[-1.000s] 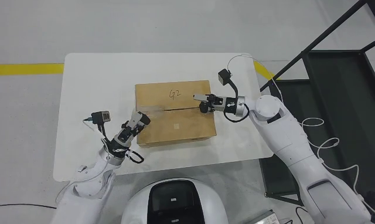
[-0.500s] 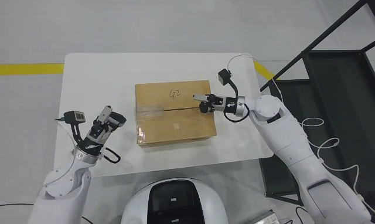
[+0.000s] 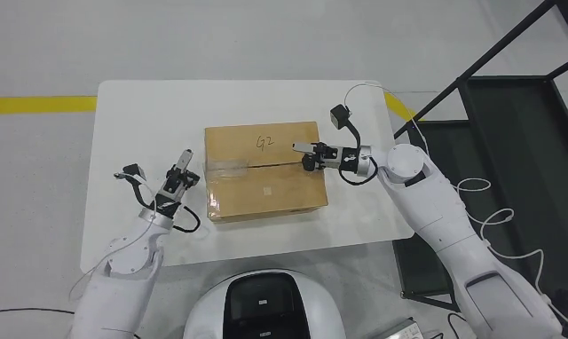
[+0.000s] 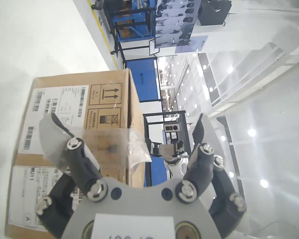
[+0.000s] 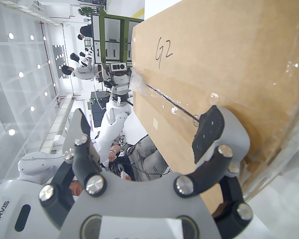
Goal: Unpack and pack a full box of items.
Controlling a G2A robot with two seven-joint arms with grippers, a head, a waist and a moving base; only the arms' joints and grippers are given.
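Observation:
A closed cardboard box [image 3: 266,175] marked "G2" sits mid-table, its top seam covered by clear tape. A loose tape end [image 4: 137,145] sticks out over the box's left edge, also seen as the crumpled tape end [image 5: 138,83] in the right wrist view. My left gripper [image 3: 184,161] is open just left of the box, apart from it; in its own view the left gripper [image 4: 125,128] faces the labelled side of the box [image 4: 72,115]. My right gripper [image 3: 300,149] is open over the seam's right end. One of its fingertips [image 5: 209,130] rests on the box top [image 5: 214,50].
The white table [image 3: 133,117] has bare surface on all sides of the box. A black metal rack [image 3: 506,99] stands off the table's right edge. A yellow floor line [image 3: 44,104] runs at the left.
The left gripper left the box's front-left corner, swung out to the left, then came back closer to the box's left side. The right arm and the box have stayed put.

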